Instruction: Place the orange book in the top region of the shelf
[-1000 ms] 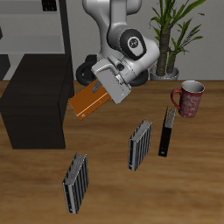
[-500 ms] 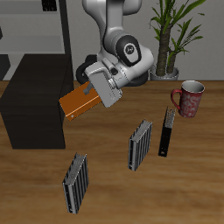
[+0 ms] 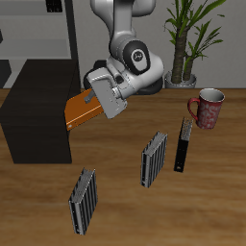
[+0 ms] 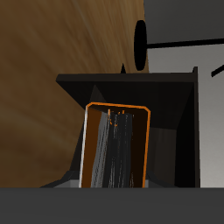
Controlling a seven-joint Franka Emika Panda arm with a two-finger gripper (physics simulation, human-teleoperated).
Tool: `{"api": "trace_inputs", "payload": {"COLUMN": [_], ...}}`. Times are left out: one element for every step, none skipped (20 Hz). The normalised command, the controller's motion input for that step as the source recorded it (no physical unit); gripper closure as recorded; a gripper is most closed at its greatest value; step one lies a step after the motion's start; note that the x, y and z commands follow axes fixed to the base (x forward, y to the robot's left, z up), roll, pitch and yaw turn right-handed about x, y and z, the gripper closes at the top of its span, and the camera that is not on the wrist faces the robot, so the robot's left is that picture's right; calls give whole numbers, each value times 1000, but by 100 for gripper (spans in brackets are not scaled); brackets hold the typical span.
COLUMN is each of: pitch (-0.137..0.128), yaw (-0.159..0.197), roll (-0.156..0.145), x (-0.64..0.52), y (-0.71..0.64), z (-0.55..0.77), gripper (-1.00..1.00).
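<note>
Tabletop: ribbed books (image 3: 154, 159), mug (image 3: 208, 108), perhaps plant (image 3: 188, 38).

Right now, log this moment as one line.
gripper: shut on orange book | book: in air, beside shelf | on shelf top: not yet

The orange book (image 3: 83, 109) has smooth, faintly glossy covers, held against the matt black shelf (image 3: 38, 106) at its nine o'clock. The table (image 3: 192, 207) shows a satin wood grain; on it, two dark grey books (image 3: 154, 159) look ribbed and dull. At three o'clock a red mug (image 3: 208, 108) appears glazed.
</note>
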Motion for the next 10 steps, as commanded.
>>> {"api": "trace_inputs", "payload": {"pitch": [40,-80,36,6,0,-20,7,64,-36,46], "yaw": [-18,10,-35,7,0,-19,-16,45,0,-6], "roll": [-35,-39,-96,-2,0,-111,-22,-7,-126,-32], "x": [109,77,56,88,-47,54,-6,407,134,368], "y": [-268,-230,-356,-233,55,-353,-44,-583,-298,-470], "z": [-4,81,36,56,-29,4,-34,-120,-21,-157], "gripper": [100,100,100,100,100,100,100,100,100,100]}}
